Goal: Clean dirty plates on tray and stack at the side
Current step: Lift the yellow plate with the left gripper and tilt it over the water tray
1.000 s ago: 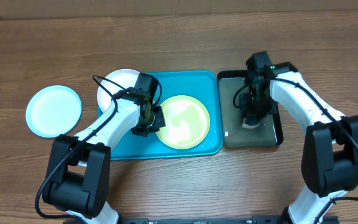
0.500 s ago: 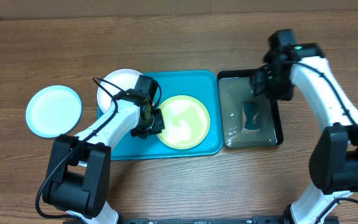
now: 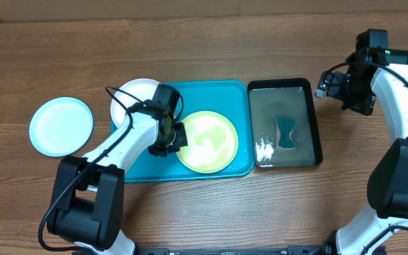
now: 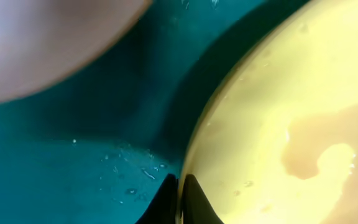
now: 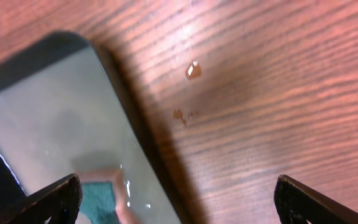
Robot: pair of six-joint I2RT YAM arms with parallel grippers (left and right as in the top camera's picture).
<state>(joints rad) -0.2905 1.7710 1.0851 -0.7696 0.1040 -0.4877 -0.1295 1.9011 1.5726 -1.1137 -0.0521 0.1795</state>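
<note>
Inspection at the table: the left gripper [image 3: 174, 137] is pinched shut on the near-left rim of the yellow-green plate [image 3: 207, 140]. That plate lies flat inside the teal tray [image 3: 232, 92], right of centre. The left wrist view shows a wet orange-tinted patch on the plate, so I judge it not fully clean. The white plate [image 3: 134, 93] sits at the tray's far-left corner, partly under the left arm. The pale cyan plate [image 3: 61, 125] rests on the wood, well to the left of the tray. The right gripper [image 5: 176, 196] hangs over bare table just right of the black tray [image 3: 316, 120], its fingers spread wide and holding nothing. The sponge [image 3: 286, 133] lies in the water there. To do this step well, the rim grip should stay firm and the plate be kept level, clear of the white plate, while it is wiped or carried. Against a second ago, the right arm has left the black tray, released the sponge and opened. The left gripper remains on the same rim, with the plate barely displaced.
</note>
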